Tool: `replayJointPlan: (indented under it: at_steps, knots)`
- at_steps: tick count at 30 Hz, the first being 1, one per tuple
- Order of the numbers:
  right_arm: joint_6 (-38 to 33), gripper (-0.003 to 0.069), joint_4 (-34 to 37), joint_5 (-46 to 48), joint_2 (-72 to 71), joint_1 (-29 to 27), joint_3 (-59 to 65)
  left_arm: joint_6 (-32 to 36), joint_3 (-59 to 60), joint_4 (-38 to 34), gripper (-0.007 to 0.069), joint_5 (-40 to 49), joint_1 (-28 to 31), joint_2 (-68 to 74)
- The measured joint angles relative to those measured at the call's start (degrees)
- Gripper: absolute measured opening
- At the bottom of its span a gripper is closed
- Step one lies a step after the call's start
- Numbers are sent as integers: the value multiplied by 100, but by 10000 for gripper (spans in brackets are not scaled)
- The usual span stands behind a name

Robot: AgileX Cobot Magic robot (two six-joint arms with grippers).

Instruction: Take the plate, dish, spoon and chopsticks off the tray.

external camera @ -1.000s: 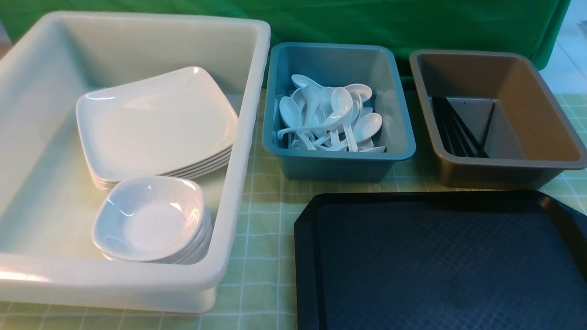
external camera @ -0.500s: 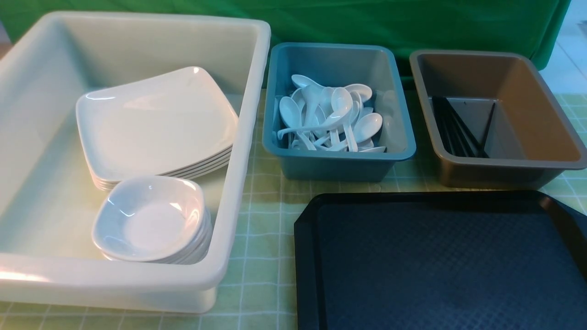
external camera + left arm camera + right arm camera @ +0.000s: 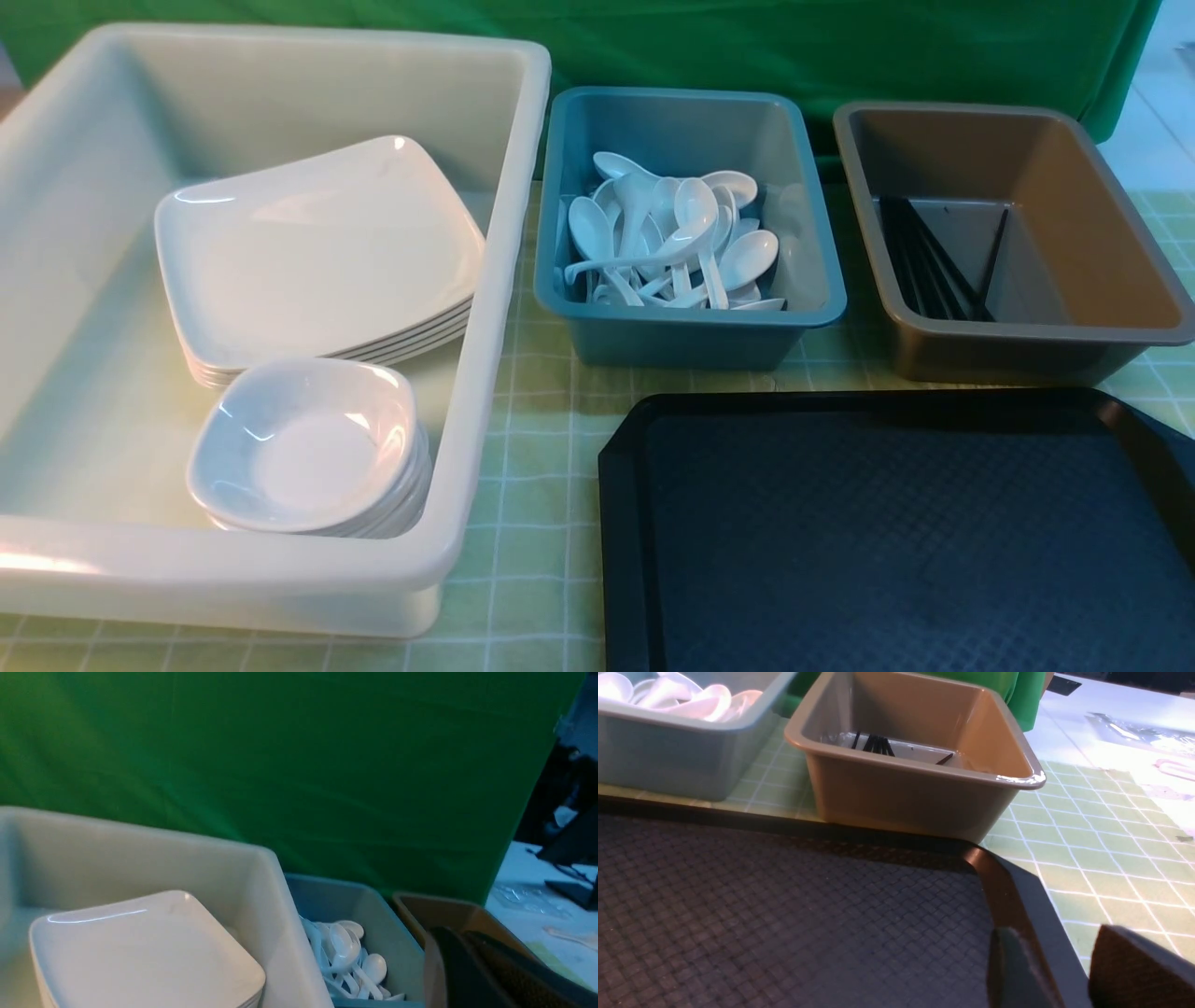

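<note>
Front view: the black tray [image 3: 896,532] lies bare on the checked cloth, plates [image 3: 317,252] and dishes [image 3: 308,448] stacked in the white bin [image 3: 504,280] left of it, spoons [image 3: 672,243] in the blue bin [image 3: 686,336] and chopsticks [image 3: 924,261] in the brown bin [image 3: 1008,350] beyond it.

Left wrist view: the left gripper [image 3: 472,970] is clenched, empty, above the bins.

Right wrist view: the right gripper [image 3: 1052,970] hangs parted, holding nothing, over the tray's corner.

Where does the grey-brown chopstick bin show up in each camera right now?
Front view: grey-brown bin, upper right, behind the tray.
Left wrist view: only its rim, low right, beside the blue spoon bin.
Right wrist view: top centre.
Shared landmark: black chopsticks inside.
</note>
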Motion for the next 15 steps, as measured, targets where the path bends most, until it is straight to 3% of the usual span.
replayJointPlan:
  at_steps: [2,10,15]
  knots:
    - [0,241,0,0,0,0,0,0,36,143,-12,-45,0,-7]
    - [0,241,0,0,0,-7,0,-19,161,1813,-12,-158,0,-7]
    - [0,241,0,0,0,-7,0,-108,665,1850,-12,-851,-11,-34]
